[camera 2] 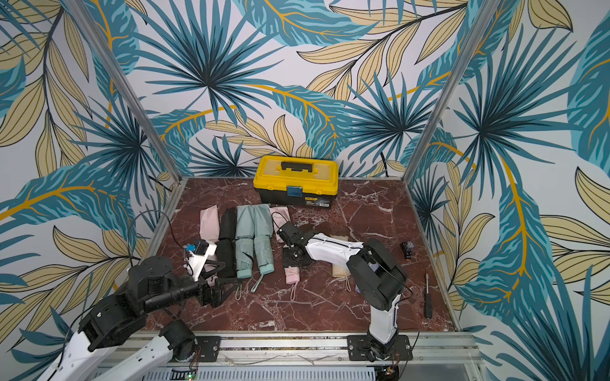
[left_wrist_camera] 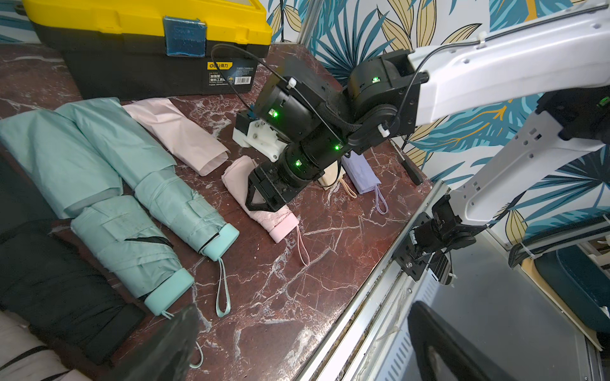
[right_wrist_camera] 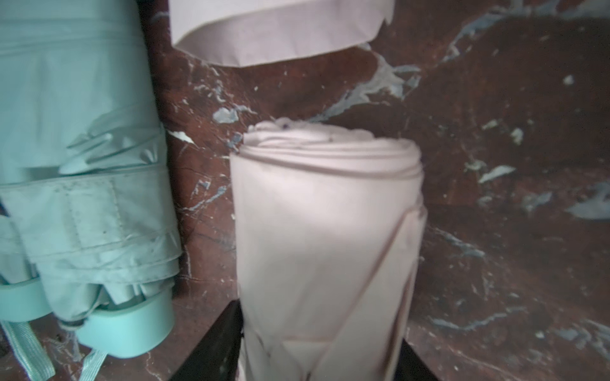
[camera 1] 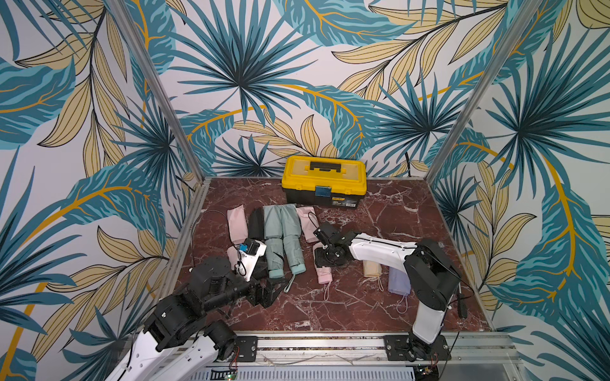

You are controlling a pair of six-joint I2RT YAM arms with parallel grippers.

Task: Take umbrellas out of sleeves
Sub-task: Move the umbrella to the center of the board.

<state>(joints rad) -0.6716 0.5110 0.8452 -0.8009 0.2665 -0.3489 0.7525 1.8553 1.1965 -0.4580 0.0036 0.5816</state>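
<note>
Right wrist view shows the right gripper [right_wrist_camera: 321, 349] closing on the pink umbrella [right_wrist_camera: 323, 231], with a black finger [right_wrist_camera: 214, 349] on each side of the rolled fabric, partway along its length. In both top views this umbrella [camera 1: 324, 275] [camera 2: 292, 275] lies flat on the marble table [camera 1: 346, 306], slightly below the centre of the frame, with its handle and wrist loop pointing toward the lower edge. An empty pink sleeve [camera 1: 307, 224] lies just above it, its open mouth facing the umbrella's tip and not touching it. Immediately left of the pink umbrella, two mint umbrellas [camera 1: 275, 255] lie side by side, their tips inside the mouths of the mint sleeves [camera 1: 280, 219]. To its right, partly under the right arm, are a beige umbrella [camera 1: 372, 269] and a lilac umbrella [camera 1: 398, 280]. A yellow-lidded toolbox [camera 1: 325, 181] stands above the row at the back wall. The left gripper [camera 1: 275, 290], lower left of centre, has its jaws spread wide and holds nothing.
</note>
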